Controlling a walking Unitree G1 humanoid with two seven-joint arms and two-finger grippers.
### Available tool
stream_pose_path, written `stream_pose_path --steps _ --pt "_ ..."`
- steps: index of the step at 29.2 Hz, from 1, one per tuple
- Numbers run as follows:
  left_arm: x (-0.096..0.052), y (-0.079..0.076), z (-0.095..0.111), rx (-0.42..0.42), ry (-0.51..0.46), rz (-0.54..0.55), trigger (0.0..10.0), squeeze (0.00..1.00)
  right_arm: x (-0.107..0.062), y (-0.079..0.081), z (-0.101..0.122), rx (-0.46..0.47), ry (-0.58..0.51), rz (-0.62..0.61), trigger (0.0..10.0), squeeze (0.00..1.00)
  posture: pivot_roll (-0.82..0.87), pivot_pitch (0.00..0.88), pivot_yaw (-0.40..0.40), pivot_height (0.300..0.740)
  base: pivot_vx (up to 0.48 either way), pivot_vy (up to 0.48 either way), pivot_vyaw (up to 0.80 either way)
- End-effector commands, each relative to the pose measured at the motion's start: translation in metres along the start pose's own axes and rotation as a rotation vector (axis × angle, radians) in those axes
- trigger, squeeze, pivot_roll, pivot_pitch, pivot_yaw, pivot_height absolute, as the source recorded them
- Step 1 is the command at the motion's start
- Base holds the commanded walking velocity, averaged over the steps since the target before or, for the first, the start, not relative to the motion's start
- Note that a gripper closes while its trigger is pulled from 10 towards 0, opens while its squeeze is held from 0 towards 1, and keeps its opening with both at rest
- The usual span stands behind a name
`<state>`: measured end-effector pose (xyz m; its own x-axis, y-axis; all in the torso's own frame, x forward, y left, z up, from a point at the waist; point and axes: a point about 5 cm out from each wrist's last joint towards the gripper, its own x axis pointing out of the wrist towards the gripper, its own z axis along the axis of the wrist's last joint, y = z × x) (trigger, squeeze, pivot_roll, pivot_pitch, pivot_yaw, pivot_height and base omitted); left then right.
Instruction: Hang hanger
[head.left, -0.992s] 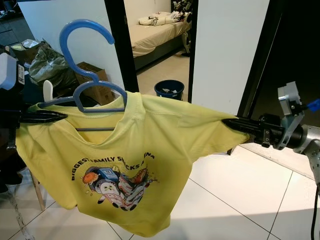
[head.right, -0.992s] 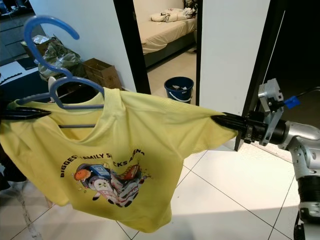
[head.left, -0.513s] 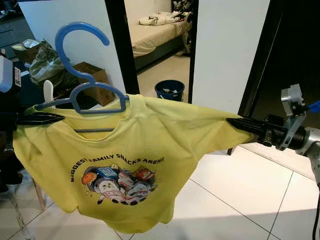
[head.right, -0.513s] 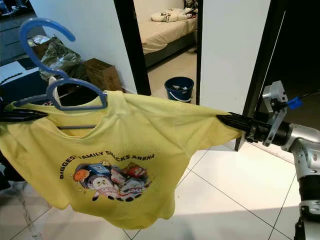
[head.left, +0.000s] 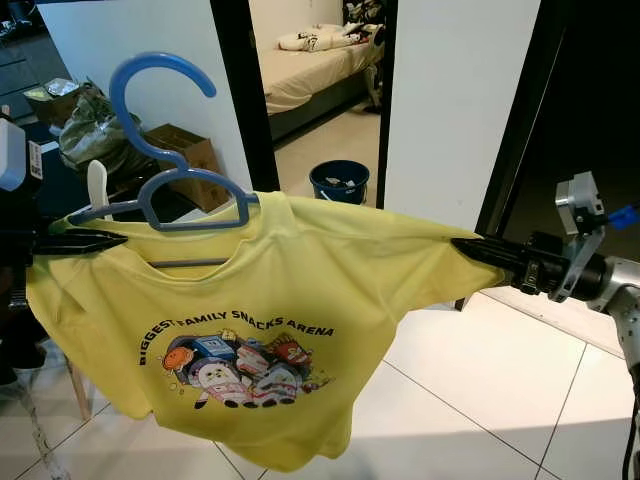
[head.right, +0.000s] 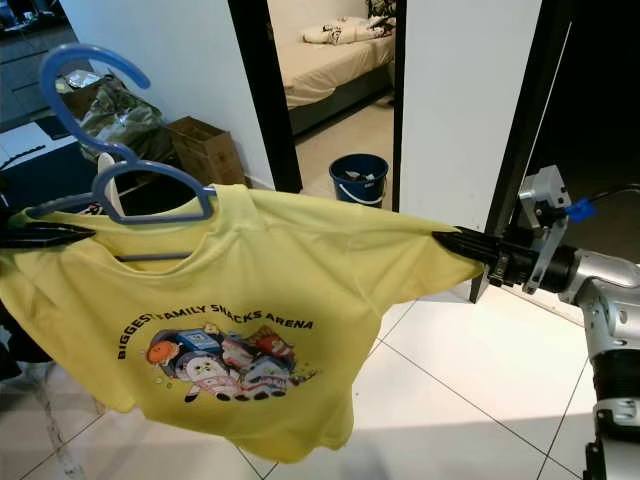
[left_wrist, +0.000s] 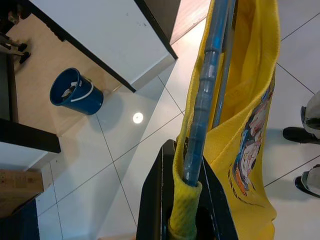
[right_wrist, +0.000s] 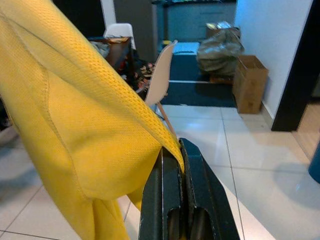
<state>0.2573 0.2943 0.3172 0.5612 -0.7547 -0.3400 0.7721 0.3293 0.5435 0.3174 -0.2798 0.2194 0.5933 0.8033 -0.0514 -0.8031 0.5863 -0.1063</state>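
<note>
- White floor tiles (head.left: 480, 390) run toward a doorway at 12 o'clock, where a blue bucket (head.left: 338, 180) stands on the threshold and a bed (head.left: 300, 70) lies beyond; a cardboard box (head.left: 185, 150) sits against the wall at 10 o'clock.
- Stretched across the middle of the head views, a yellow T-shirt (head.left: 250, 330) hangs on a blue hanger (head.left: 165, 150), its long axis running from 9 o'clock to 3 o'clock between the two arms.
- At 9 o'clock, the left gripper (head.left: 85, 240) is clamped on the hanger's end through the cloth; the left wrist view shows the blue bar and a fold of yellow fabric wedged between the black fingers (left_wrist: 152, 200).
- At 3 o'clock, the right gripper (head.left: 470, 247) pinches the far sleeve of the shirt, its fingers (right_wrist: 165, 200) closed on the yellow hem with no gap between them.
- The hook rises from the hanger at about 11 o'clock, close to the left gripper and well apart from the right one, opening toward the right.
- No rail or rod can be made out, so the hanging spot cannot be told; judged from the hook's place, the left arm would lead the lift while the right one keeps the shirt spread.
</note>
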Motion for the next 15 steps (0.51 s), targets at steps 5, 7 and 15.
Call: stream_pose_path --steps 5,7,15 --pt "0.009 -0.007 -0.004 -0.027 -0.056 -0.004 10.0 0.0 0.016 0.003 -0.006 0.042 -0.01 -0.016 10.0 0.89 -0.01 0.0 0.071 0.74 0.0 0.0 0.0" --pt "0.013 -0.01 -0.007 -0.044 -0.069 -0.008 10.0 0.0 0.018 0.004 -0.008 0.049 -0.018 -0.022 10.0 1.0 -0.01 0.0 0.074 0.74 0.0 0.0 0.0" --pt "0.042 -0.032 -0.042 -0.176 -0.094 0.019 10.0 0.0 0.024 -0.001 -0.02 0.114 -0.082 -0.152 10.0 1.0 -0.02 0.0 0.077 0.74 0.0 0.0 0.0"
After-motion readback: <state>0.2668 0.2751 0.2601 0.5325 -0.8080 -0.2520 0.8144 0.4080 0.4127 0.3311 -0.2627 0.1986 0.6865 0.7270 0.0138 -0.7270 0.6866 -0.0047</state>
